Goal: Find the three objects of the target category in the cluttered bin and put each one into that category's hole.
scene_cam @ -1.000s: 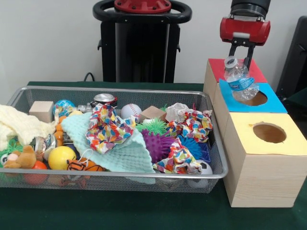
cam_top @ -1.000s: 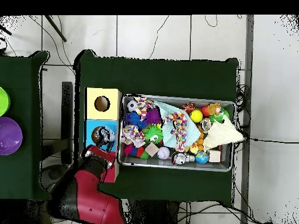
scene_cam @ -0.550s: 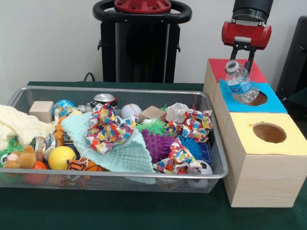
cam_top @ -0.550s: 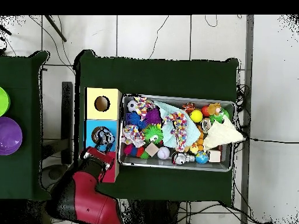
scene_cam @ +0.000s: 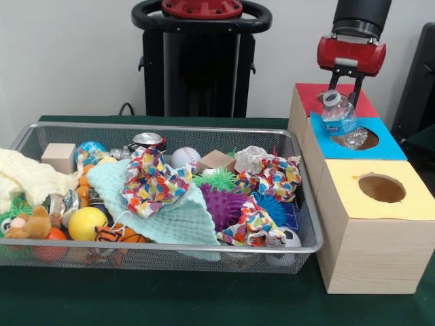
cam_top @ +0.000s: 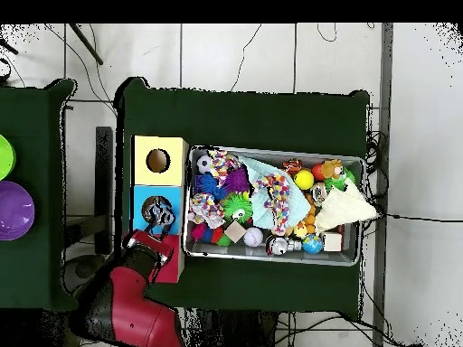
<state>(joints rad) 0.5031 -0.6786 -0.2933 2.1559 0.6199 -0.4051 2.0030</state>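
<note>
Front view shows the hand (scene_cam: 344, 82) partly open around the plastic bottle (scene_cam: 342, 121), which it holds at the blue box's (scene_cam: 389, 143) hole. Beside that box sits the wire bin (scene_cam: 307, 246) on the green-clothed counter (scene_cam: 136, 299), before a pale wall.
</note>
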